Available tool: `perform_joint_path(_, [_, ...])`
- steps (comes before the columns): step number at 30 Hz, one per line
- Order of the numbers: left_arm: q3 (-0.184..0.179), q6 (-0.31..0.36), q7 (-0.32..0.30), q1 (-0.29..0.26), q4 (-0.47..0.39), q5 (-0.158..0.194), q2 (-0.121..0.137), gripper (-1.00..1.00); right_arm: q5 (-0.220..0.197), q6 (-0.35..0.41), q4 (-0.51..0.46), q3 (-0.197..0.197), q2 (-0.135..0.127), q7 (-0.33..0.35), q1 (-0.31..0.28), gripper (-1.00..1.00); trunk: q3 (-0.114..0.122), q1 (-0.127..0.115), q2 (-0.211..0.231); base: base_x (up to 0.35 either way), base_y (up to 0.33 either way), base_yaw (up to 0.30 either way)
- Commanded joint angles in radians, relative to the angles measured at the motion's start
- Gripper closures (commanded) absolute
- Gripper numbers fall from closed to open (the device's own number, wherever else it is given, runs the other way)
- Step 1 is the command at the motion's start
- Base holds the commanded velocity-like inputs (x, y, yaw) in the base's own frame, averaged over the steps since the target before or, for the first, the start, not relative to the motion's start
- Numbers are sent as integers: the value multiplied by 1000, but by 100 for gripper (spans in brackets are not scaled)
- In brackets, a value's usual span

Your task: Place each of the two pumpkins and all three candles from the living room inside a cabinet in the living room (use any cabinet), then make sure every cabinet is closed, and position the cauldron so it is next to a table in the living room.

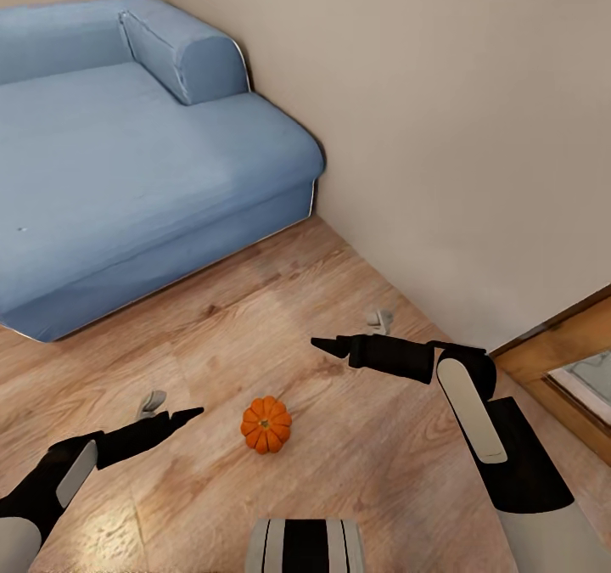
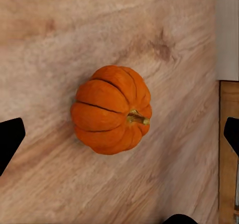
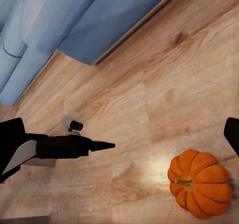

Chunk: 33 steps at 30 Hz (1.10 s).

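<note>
One small orange ribbed pumpkin (image 1: 266, 424) sits on the wooden floor just ahead of my base. My left gripper (image 1: 182, 418) hovers to its left, open. In the left wrist view the pumpkin (image 2: 110, 109) lies between the spread black fingertips (image 2: 10, 139), untouched. My right gripper (image 1: 331, 348) hangs open above and behind the pumpkin, holding nothing. The right wrist view has the pumpkin (image 3: 200, 183) low on the floor and the left arm (image 3: 64, 147) beside it. The candles, cabinet, cauldron and table are out of view.
A blue sofa (image 1: 127, 157) fills the far left, its base edge on the floor. A beige wall (image 1: 441, 132) runs along the right. A wooden door frame (image 1: 560, 344) stands at the right edge. Bare wood floor (image 1: 255, 318) lies between the sofa and me.
</note>
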Motion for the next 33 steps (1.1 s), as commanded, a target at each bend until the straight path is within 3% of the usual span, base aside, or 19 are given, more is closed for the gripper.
perform_joint_path(1, [5,-2,4,-1,3,1,0,-100,-1,0,0,0,0,0,0,-100,-4,0,0,0,0,0])
perform_joint_path(7, [21,-5,-16,-2,-2,6,0,-100,-2,13,0,-1,-2,18,-5,-100,-27,3,-2,0,0,0])
perform_joint_path(8, [26,1,-68,2,-45,7,4,-100,-2,16,0,0,-1,27,-5,-100,-31,4,-2,0,0,0])
perform_joint_path(11, [45,36,-133,27,-140,6,7,-100,-2,19,0,3,-1,36,-6,-100,-43,5,-3,0,0,0])
perform_joint_path(16, [75,90,-163,68,-270,4,8,-100,-2,20,0,6,0,41,-6,-100,-62,7,-4,0,0,0])
perform_joint_path(22, [108,151,-172,106,-380,0,7,-100,-2,20,0,9,0,45,-1,-100,-85,10,-5,0,0,0])
perform_joint_path(33, [114,169,-103,117,-402,-3,-1,-100,-1,17,0,-2,0,47,2,-100,-128,15,-8,0,0,0])
